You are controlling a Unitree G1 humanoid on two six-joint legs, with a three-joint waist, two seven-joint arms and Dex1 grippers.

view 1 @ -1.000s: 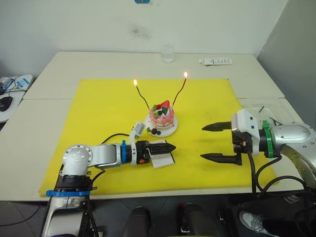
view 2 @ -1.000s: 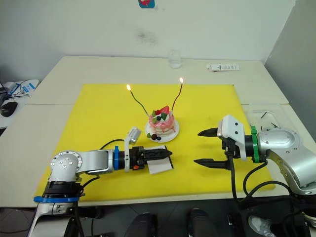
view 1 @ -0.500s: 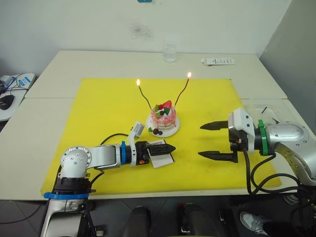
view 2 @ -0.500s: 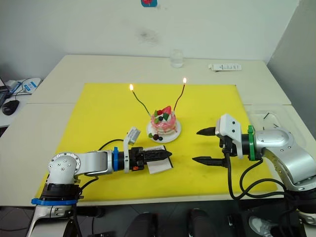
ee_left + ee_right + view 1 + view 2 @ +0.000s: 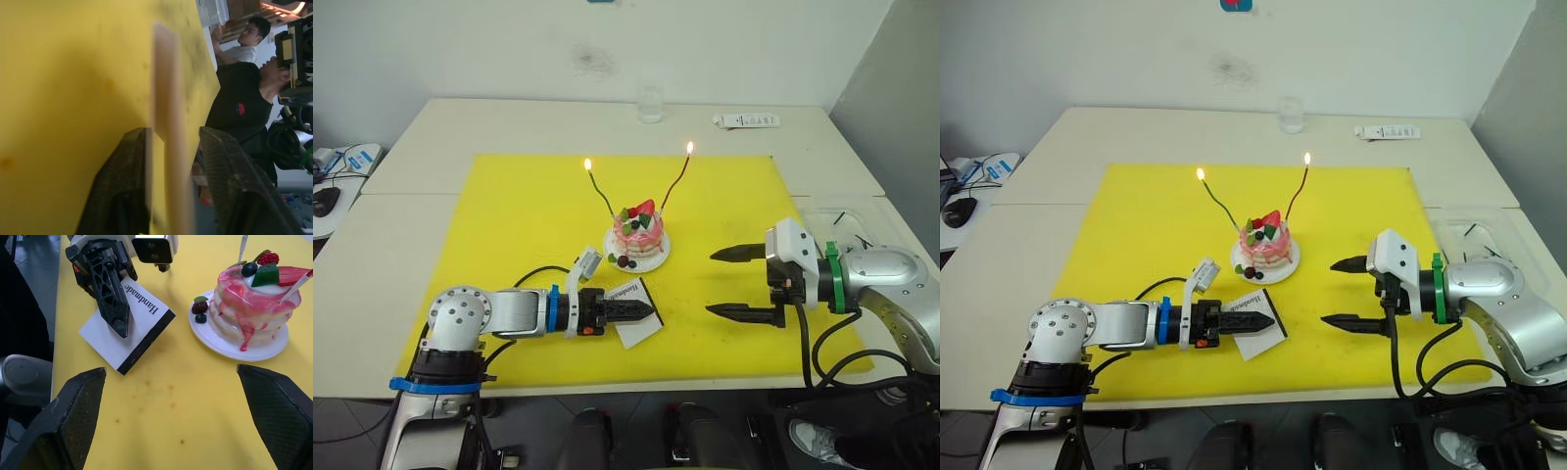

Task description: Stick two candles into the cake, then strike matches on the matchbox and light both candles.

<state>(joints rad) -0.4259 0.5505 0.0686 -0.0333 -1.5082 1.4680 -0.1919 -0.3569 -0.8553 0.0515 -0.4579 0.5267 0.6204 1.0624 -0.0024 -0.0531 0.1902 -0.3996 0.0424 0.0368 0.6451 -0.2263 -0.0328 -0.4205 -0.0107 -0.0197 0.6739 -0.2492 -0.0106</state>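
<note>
candles [image 5: 597,186] both burn in the cake [image 5: 637,232] mid-table, so your task looks done; left hand [image 5: 1258,319] grasps the matchbox [image 5: 1258,328], right hand [image 5: 736,283] released.

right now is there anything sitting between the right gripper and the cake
Nothing visible does. The right gripper hangs open over bare yellow mat, beside the cake on its white plate. The matchbox lies off toward the left gripper, out of that line. Both candles are lit.
</note>
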